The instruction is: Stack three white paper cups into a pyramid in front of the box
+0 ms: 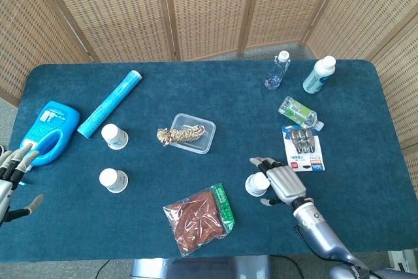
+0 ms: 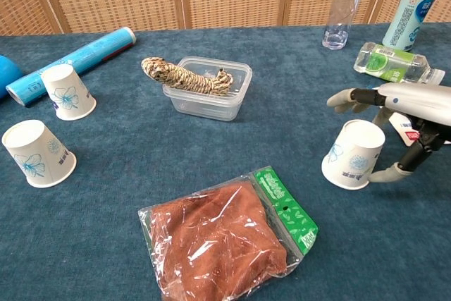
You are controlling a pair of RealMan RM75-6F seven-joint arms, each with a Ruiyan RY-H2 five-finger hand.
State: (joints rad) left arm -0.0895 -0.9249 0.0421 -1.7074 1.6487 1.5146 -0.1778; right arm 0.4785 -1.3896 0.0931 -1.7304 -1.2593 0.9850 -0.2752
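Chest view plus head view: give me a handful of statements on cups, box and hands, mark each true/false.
1. All three paper cups stand upside down, apart from one another. True: cup by the right hand, near-left cup, far-left cup.
2. The right hand has lifted its cup. False: the cup sits on the table, the fingers spread around it.
3. The clear box holds a coil of rope. True.
4. The left hand holds a cup. False: it is at the table's left edge, holding nothing.
5. A cup is already stacked on another. False: none is.
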